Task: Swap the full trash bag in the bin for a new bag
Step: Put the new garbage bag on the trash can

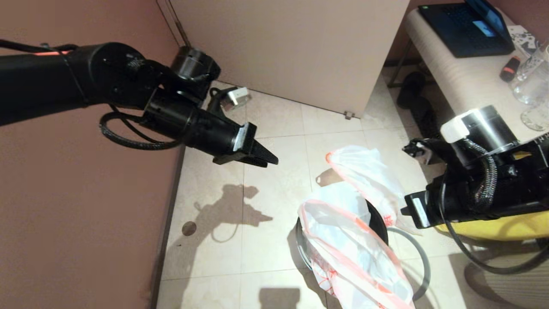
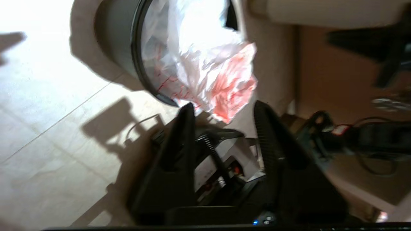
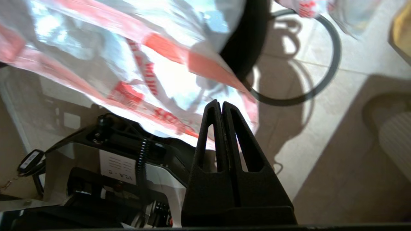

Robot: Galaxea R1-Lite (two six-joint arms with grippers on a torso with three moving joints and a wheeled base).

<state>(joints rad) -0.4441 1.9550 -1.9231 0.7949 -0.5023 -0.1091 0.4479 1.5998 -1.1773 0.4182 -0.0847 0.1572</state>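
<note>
We're seeing the left gripper (image 2: 223,117) with fingers (image 2: 179,141) spread apart and nothing between them; in the head view it (image 1: 268,159) is hanging in the air over the tile floor (image 1: 214,257), well apart from the bin and to its left, pointing toward it

The right gripper (image 3: 221,107) is sitting with both fingers (image 3: 210,134) pressed flat together, tips in the air above a translucent white bag (image 3: 154,64) with pink bands and red print; no plastic is showing between them. In the head view its fingertips are poking out left of the wrist body (image 1: 472,189), which is sitting just right of the bin

Outward from there: the bin (image 1: 377,223), a small round black bucket, is standing on the floor. A white bag with a pink rim band (image 1: 351,253) is draping over its mouth and spilling down the near side. A second white bag piece with a pink edge (image 1: 364,171) is rising behind it, toward the right wrist. We can't tell which one is the full trash bag and which the new bag. The thin grey hoop (image 1: 422,257) is lying loose on the floor, touching the bin's right side, not seated on the rim

Something yellow (image 1: 502,227) is showing under the right arm. At upper right, a bench (image 1: 463,81) is carrying a laptop (image 1: 463,25) and glassware (image 1: 529,81)
</note>
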